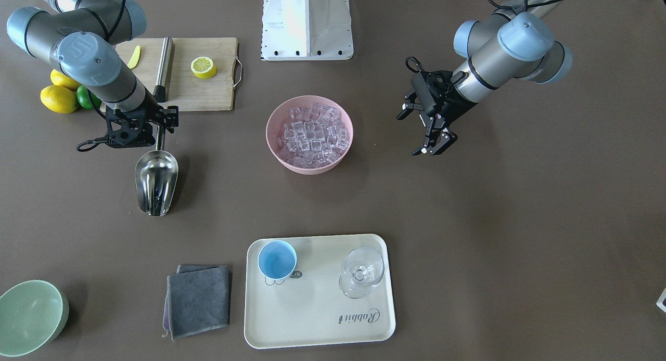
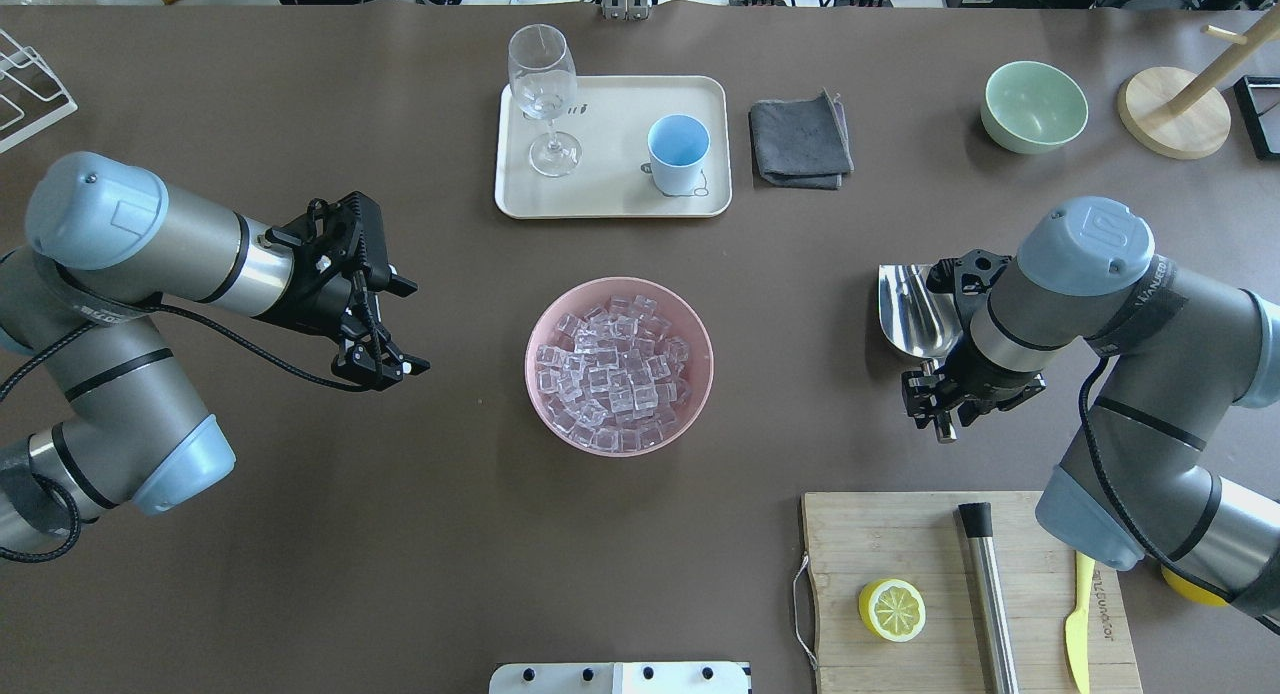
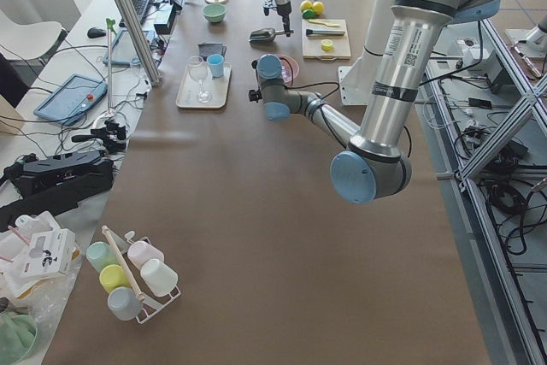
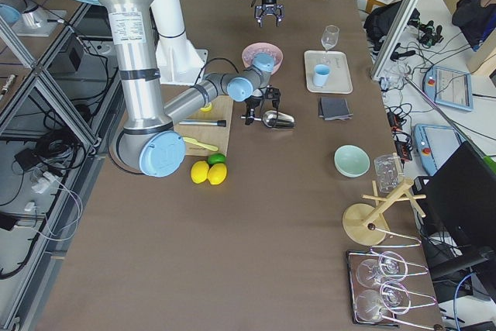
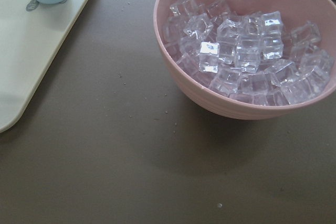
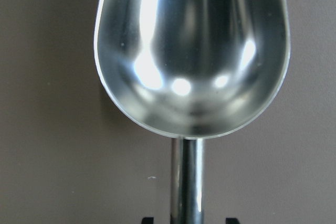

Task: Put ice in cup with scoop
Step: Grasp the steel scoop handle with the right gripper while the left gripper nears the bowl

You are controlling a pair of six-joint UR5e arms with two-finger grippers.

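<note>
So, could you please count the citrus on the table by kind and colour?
Lemons, yellow: 2
Lemon half, yellow: 1
Lime, green: 1
Total: 4

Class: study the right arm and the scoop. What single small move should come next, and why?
Probably close the right gripper on the handle of the scoop. The wrist view shows it straddling the handle with a gap on each side, so nothing is gripped, and the scoop lies empty on the table beside the pink bowl of ice.
</note>
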